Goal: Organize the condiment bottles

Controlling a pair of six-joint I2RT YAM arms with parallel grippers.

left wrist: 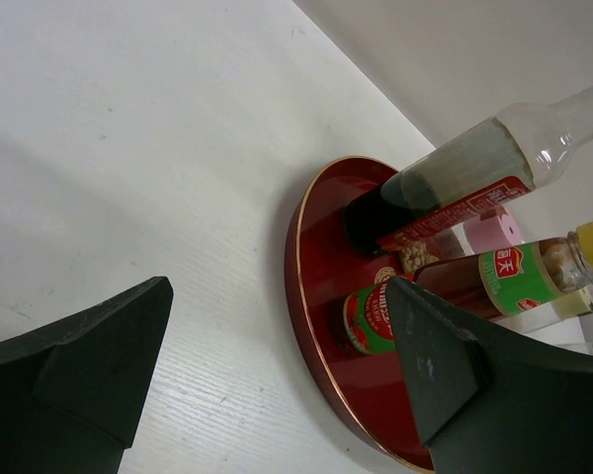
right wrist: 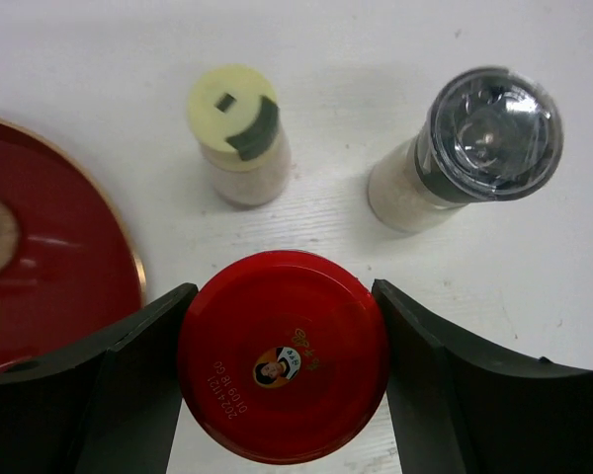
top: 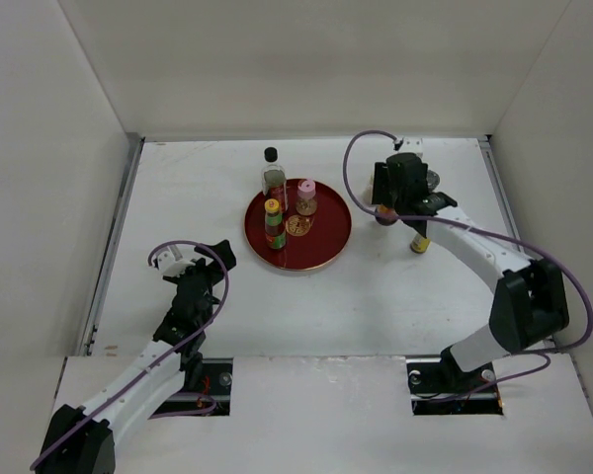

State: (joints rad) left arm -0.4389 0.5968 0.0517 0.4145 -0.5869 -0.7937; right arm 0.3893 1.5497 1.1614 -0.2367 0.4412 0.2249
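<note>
**Lower left, overhead view:** left gripper (left wrist: 277, 296), jaws spread wide and empty, above bare table (top: 395, 296).

**Centre:** round red tray (top: 326, 237) carrying three containers.
- The yellow-capped bottle (top: 273, 223) stands near its middle.
- The pink-capped jar (top: 306, 197) stands behind it.
- The tall black-capped clear bottle (top: 273, 176), part-filled with dark liquid, stands at the upper-left rim.

**Right of the tray:** right gripper (right wrist: 282, 294) clamped on the red-lidded jar (right wrist: 283, 365). Above it in the wrist view stand the yellow-green-capped shaker (right wrist: 239, 128) and grey-capped grinder (right wrist: 489, 128), upright, apart and pale-filled.

**Room:** open table lies below the tray and at upper left. Walls (top: 277, 69) bound the far and side edges.
</note>
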